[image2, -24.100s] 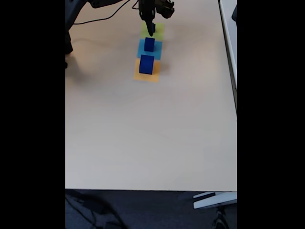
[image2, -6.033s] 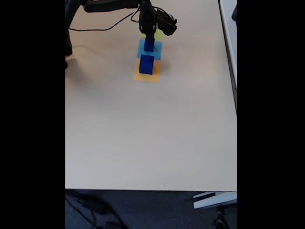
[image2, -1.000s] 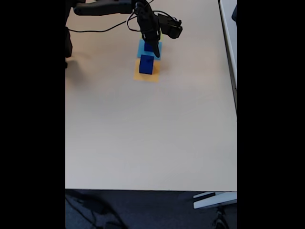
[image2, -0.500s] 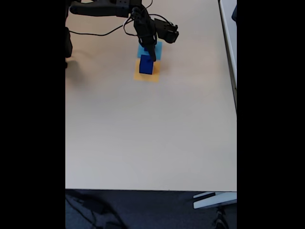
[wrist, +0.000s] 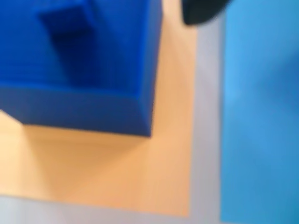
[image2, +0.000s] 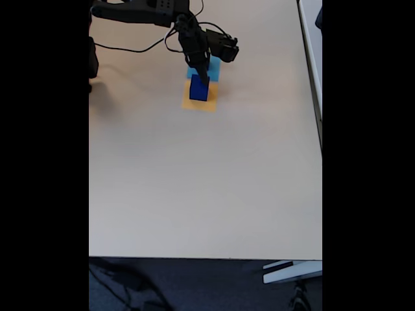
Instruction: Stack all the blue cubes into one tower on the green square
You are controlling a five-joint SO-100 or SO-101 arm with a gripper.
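While the black robot arm (image2: 139,11) reaches in from the upper left of the fixed view, its gripper (image2: 202,78) hangs directly over the large blue cube (image2: 198,90), fingertips at or just above the cube's top; whether the fingers are spread, pressed together or pinching something cannot be told from either view. That cube sits on the orange square (image2: 209,103), a flat patch on the pale beige table (image2: 207,181), with the light-blue square (image2: 215,70) just beyond it toward the arm and partly covered by the gripper body. Seen close in the blurred wrist view, the large blue cube (wrist: 79,65) occupies the upper left, a smaller, darker blue block shape (wrist: 70,21) showing against its top face, though the blur leaves unclear whether it rests there or is held. Below and to the right of the cube lies the orange square (wrist: 117,172), a narrow strip of table separating it from the light-blue square (wrist: 259,116) along the right edge, while a dark fingertip (wrist: 201,11) intrudes at the top. A black cable (image2: 139,46) loops across the table near the arm.
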